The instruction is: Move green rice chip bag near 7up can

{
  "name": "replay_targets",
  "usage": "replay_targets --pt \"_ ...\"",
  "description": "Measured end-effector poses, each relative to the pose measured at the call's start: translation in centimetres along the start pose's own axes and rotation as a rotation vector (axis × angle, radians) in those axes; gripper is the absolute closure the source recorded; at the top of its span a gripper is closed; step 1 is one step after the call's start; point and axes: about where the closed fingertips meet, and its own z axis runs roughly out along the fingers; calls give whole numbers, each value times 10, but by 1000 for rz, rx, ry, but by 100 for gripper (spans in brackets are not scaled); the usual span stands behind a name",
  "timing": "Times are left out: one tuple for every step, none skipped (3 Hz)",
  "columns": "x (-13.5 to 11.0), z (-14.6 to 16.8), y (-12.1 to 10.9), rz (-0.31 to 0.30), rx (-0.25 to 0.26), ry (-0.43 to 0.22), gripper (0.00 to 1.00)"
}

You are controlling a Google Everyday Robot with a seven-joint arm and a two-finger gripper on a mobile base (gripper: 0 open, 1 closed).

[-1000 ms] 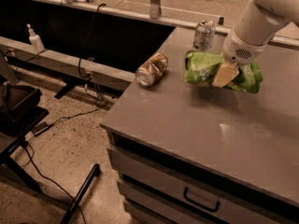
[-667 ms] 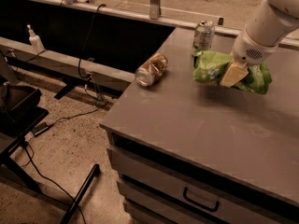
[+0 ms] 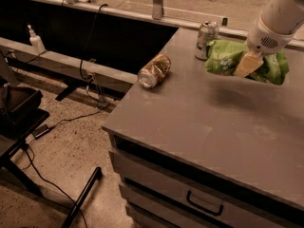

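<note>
The green rice chip bag (image 3: 225,57), crinkly lime green with a white patch, hangs just above the grey table at the far right. My gripper (image 3: 248,64) comes down from the white arm at the top right and is shut on the bag; a tan finger (image 3: 246,63) lies across the bag's front. The 7up can (image 3: 206,40), silver-grey with a pull-tab top, stands upright at the table's far edge. The bag's left end is right beside the can, about touching it. The bag casts a dark shadow on the table below.
A copper-brown can (image 3: 154,71) lies on its side near the table's (image 3: 199,127) left edge. Drawers with a handle (image 3: 204,204) face front. To the left are floor cables, a black stand (image 3: 19,113) and a spray bottle (image 3: 34,39) on a ledge.
My gripper has carried the green bag to the right and farther back, farther from the 7up can. The cans have not moved.
</note>
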Motion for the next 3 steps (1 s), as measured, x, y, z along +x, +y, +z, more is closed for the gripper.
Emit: replay_targets --pt "13 -3 -20 46 12 15 100" --pt "27 1 -51 96 47 -1 100" --pt "38 6 -78 131 86 -28 100"
